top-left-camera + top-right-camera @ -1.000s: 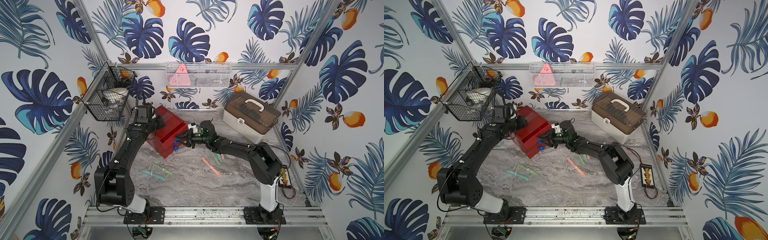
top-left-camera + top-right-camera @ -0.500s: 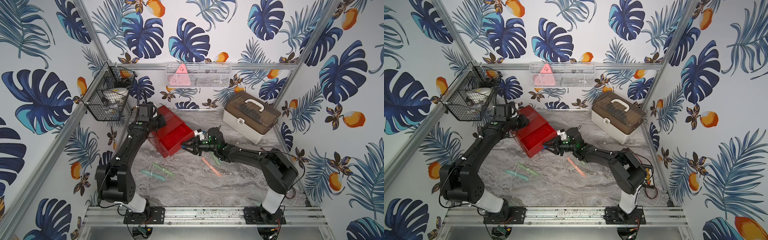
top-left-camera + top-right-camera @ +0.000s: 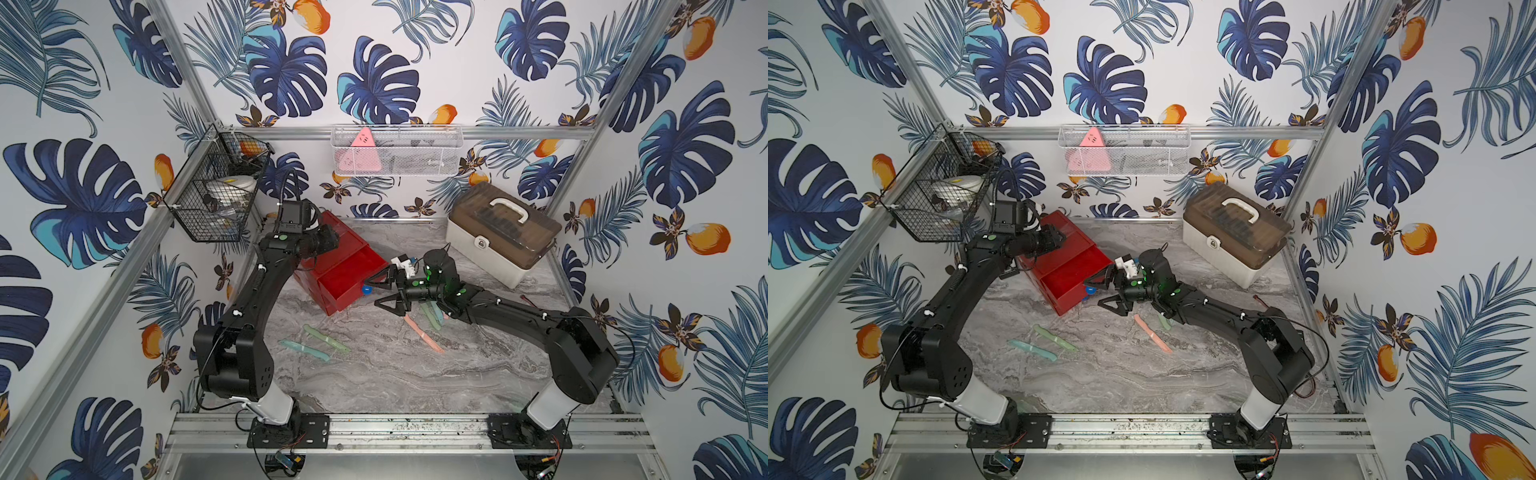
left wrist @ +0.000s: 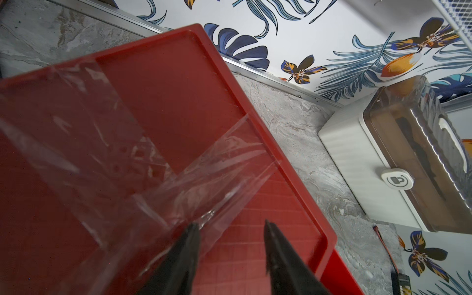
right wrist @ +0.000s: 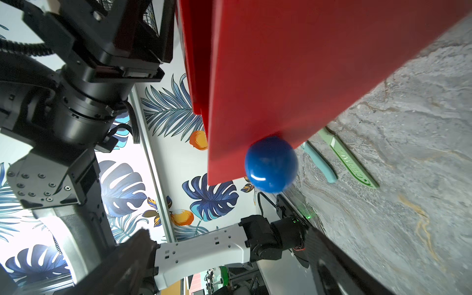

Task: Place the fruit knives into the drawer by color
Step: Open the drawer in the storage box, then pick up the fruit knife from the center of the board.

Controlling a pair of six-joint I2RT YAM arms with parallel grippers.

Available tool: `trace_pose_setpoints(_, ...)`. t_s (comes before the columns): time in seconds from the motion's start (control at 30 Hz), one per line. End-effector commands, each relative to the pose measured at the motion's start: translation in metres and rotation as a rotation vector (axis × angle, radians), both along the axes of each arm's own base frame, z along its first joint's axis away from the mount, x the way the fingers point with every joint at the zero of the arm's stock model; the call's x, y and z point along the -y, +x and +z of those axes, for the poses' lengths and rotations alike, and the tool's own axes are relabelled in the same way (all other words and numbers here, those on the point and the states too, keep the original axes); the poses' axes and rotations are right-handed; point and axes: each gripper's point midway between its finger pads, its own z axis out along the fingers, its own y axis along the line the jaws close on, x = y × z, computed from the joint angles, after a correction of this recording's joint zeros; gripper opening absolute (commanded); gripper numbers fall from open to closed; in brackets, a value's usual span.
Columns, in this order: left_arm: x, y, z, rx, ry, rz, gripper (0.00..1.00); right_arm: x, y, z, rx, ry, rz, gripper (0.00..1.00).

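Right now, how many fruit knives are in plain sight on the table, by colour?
Pink knives: 1
Pale green knives: 2, one partly under the right arm
Teal knives: 2
Total: 5 in plain sight; that arm may hide more.

Raised "CERAMIC" along the pale green knife (image 5: 350, 163); a padlock sign on the round latch (image 4: 396, 180) of the beige case (image 4: 357, 158).

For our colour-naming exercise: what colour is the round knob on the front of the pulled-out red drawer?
The knob is glossy blue. It shows best in the right wrist view.
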Motion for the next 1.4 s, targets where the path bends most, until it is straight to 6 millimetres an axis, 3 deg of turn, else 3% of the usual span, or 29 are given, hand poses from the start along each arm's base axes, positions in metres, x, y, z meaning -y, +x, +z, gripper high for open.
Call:
trace_pose_setpoints(0.0,-0.004,-0.02,-0.016,-0.126,0.031,0.008,0.68,0.019,-0.008,-0.013,-0.017,-0.071,0.015,1.0)
trace_pose_setpoints(0.1,-0.001,-0.018,-0.001,-0.107,0.033,0.002,0.86,0.043,-0.01,-0.024,-0.029,-0.131,0.01,1.0)
trace_pose_setpoints(0.2,0.006,-0.02,0.018,-0.082,0.061,-0.025,0.98,0.068,-0.016,-0.039,-0.002,-0.249,0.045,1.0)
trace_pose_setpoints(0.37,0.025,-0.041,0.04,-0.069,0.113,-0.08,0.99,0.101,-0.03,-0.078,0.061,-0.539,0.173,0.98)
trace_pose_setpoints(0.57,0.055,-0.097,0.045,-0.087,0.159,-0.175,0.99,0.125,-0.035,-0.113,0.127,-0.78,0.266,0.95)
trace_pose_setpoints(0.8,0.102,-0.183,0.021,-0.129,0.108,-0.265,0.99,0.132,-0.03,-0.14,0.214,-0.952,0.35,0.95)
trace_pose_setpoints(1.0,0.13,-0.236,-0.01,-0.119,0.044,-0.276,0.99,0.128,-0.024,-0.154,0.242,-0.998,0.399,0.92)
trace_pose_setpoints(1.2,0.16,-0.26,-0.024,-0.119,0.114,-0.358,0.99,0.121,-0.025,-0.168,0.276,-1.055,0.445,0.88)
trace_pose_setpoints(1.37,0.177,-0.263,-0.029,-0.115,0.139,-0.396,0.99,0.124,-0.027,-0.181,0.275,-1.105,0.468,0.82)
